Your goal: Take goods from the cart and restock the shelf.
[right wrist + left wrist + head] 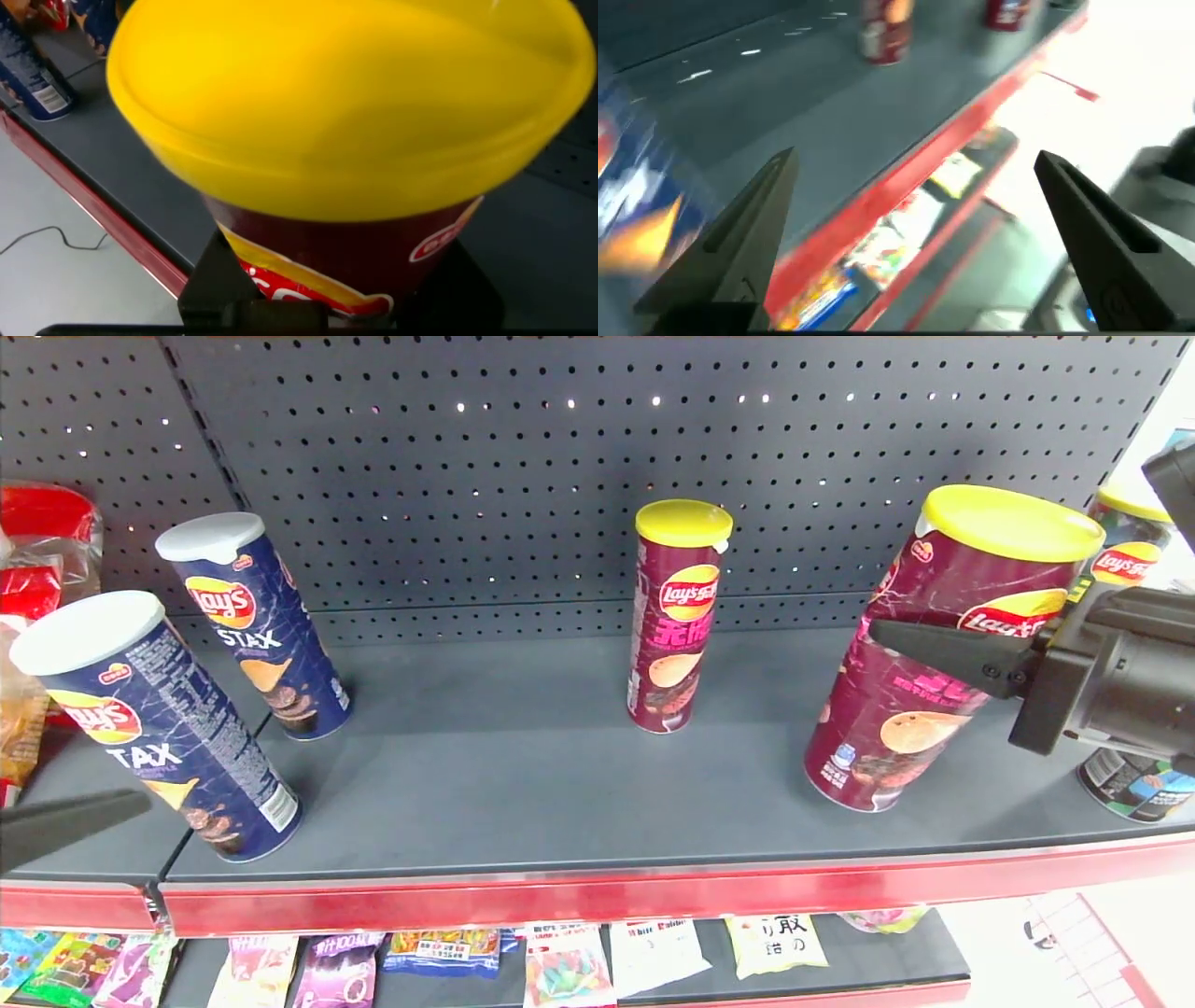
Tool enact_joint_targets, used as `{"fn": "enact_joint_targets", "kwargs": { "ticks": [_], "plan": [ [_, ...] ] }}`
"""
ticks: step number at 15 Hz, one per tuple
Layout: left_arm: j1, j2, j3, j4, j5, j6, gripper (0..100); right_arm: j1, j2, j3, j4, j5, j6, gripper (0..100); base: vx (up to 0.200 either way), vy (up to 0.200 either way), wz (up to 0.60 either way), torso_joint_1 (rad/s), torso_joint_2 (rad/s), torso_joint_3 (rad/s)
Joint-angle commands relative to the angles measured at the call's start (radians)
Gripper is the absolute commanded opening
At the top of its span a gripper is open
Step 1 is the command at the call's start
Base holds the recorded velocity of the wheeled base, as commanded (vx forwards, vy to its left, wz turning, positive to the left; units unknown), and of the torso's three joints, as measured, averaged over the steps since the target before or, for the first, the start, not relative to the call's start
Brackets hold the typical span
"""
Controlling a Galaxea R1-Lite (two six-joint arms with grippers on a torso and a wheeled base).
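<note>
Holding the right arm in from the right edge, wrist lying roughly level, right claw (976, 611) pinching across the upper half of a maroon can (887, 728). Hanging the left claw (915, 157) low at the left, fingers (747, 243) spreading wide apart, gripping nothing.

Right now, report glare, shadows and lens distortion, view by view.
Head view: the wide lens bows the red metal shelf edge and splays the white-lidded blue tubes outward; light pinpricks show through the grey perforated back panel. Left wrist view: the aisle floor is blown out white. Right wrist view: the maroon cardboard tube looms, its yellow plastic lid evenly lit, no hard glare.
</note>
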Motion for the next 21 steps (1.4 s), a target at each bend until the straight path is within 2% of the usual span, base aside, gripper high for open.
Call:
{"fn": "enact_joint_targets", "kwargs": {
  "ticks": [1, 5, 7, 10, 17, 19, 21],
  "plan": [
    [-0.144, 0.322, -0.183, -0.003, -0.035, 0.02, 100, -0.006, 0.003, 0.001, -0.001, 0.001, 0.001, 0, 0.0, 0.0, 0.0, 0.0, 0.0, 0.0],
    [-0.226, 0.524, -0.346, -0.005, -0.026, 0.025, 100, -0.024, 0.008, -0.001, -0.001, -0.001, 0.001, 0, 0.0, 0.0, 0.0, 0.0, 0.0, 0.0],
    [-0.26, 0.672, -0.469, -0.035, 0.022, 0.025, 100, -0.037, 0.008, -0.004, -0.001, -0.001, 0.001, 0, 0.0, 0.0, 0.0, 0.0, 0.0, 0.0],
    [-0.28, 0.814, -0.55, -0.169, 0.048, 0.025, 100, -0.047, 0.013, -0.007, -0.001, -0.001, 0.001, 0, 0.0, 0.0, 0.0, 0.0, 0.0, 0.0],
    [-0.308, 0.98, -0.737, -0.17, 0.091, 0.026, 100, -0.049, 0.02, -0.007, -0.001, -0.001, 0.001, 0, 0.0, 0.0, 0.0, 0.0, 0.0, 0.0],
    [-0.343, 0.997, -0.763, -0.17, 0.115, 0.025, 100, -0.049, 0.022, -0.013, -0.001, -0.001, 0.001, 0, 0.0, 0.0, 0.0, 0.0, 0.0, 0.0],
    [-0.346, 1.025, -0.782, -0.17, 0.117, 0.025, 100, -0.049, 0.022, -0.013, -0.001, -0.001, 0.001, 0, 0.0, 0.0, 0.0, 0.0, 0.0, 0.0]
  ]
}}
